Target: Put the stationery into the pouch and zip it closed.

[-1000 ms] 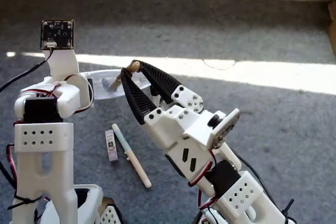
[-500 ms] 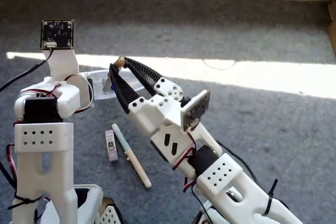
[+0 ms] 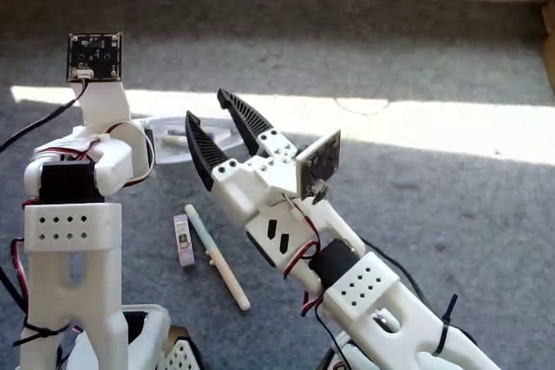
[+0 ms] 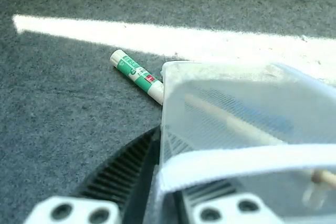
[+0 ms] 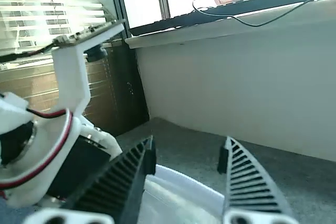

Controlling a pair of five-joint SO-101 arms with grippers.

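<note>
Clearly the left pincer is pinching the pouch by its white-banded rim, with a dark jaw pressed against each side of the band. It holds the pouch at the left side of the grey carpet, where a sunlit band crosses it. The pouch is a see-through white mesh bag with a thick white strip along its edge, and through the mesh a slim wooden stick lies slantwise inside. The right pincer hangs just over the pouch, its black ribbed fingers spread wide and gripping nothing. In the right wrist view the pouch's pale rim lies between them. A green-and-white stick lies on the carpet just beside the pouch's corner, one end hidden behind the mesh. Toward the carpet's near edge, a pale pen and a small lilac block lie side by side, apart from the pouch
</note>
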